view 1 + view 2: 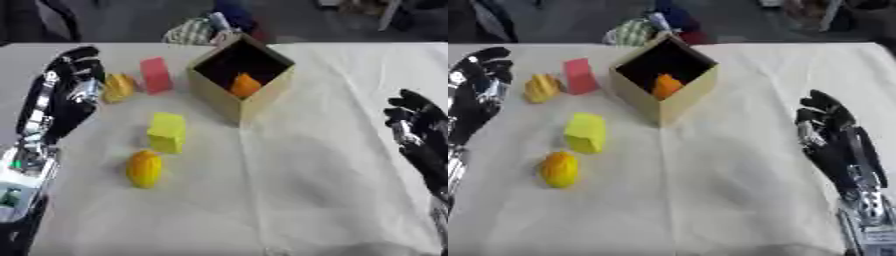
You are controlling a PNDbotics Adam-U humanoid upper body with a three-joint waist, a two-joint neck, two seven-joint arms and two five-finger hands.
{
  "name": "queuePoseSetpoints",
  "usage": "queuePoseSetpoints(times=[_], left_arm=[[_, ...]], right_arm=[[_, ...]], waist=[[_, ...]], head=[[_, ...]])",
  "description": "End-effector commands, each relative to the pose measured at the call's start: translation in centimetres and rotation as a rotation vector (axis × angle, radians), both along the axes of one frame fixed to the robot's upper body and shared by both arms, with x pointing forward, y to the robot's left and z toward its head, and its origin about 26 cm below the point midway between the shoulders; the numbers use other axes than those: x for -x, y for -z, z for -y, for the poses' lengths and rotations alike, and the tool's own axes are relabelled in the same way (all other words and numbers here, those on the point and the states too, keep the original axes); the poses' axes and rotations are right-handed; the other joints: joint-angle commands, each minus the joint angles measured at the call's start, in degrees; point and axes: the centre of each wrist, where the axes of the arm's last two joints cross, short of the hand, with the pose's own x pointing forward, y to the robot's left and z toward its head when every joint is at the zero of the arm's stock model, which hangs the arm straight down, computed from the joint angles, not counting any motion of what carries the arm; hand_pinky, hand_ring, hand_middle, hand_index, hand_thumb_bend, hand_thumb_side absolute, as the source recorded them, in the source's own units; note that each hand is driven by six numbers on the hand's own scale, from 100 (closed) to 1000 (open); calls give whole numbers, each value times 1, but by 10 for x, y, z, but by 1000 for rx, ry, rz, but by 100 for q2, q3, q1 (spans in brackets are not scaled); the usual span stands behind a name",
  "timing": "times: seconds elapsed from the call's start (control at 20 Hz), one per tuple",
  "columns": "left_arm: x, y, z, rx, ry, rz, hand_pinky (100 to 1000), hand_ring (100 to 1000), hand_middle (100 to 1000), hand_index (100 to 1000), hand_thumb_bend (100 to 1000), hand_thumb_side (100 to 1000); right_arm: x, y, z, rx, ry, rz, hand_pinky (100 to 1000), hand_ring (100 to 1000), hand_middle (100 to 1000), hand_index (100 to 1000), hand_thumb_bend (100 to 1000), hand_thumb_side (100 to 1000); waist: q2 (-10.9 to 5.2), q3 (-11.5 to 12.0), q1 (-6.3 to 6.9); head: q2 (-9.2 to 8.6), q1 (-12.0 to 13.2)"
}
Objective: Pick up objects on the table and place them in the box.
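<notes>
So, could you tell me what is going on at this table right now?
The robot is clearing small objects from a white-covered table into an open tan cardboard box. One orange piece already lies inside the box. Four remain on the cloth to its left: a pink block, a small yellow-orange lumpy object, a yellow block and an orange-yellow oval object. Neither hand holds anything: the left hand hangs open beside the lumpy object, and the right hand is open at the right edge.

A lab-like test room: a cloth-covered table (332, 90) set with toy blocks (167, 132), cluttered floor behind.
</notes>
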Motion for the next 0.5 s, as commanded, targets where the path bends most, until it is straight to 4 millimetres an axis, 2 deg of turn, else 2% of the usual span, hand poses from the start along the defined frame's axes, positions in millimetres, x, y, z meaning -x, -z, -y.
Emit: queuePoseSetpoints(times=[0.05,0.3,0.5], left_arm=[[-9,-32,-2,-318,130,-53,803,833,826,896,256,393],[-35,-69,6,-711,293,-200,813,825,830,903,460,332],[-54,-81,13,-909,344,-312,807,815,826,907,521,370]], right_arm=[[-1,-6,4,22,-2,23,783,801,789,901,100,479],[0,-3,4,28,-8,12,782,801,789,902,100,479],[1,-2,4,30,-10,5,782,801,789,902,100,479]], waist=[[-161,-28,13],[-216,-87,30],[-241,-119,24]], head=[[26,11],[26,48],[26,50]])
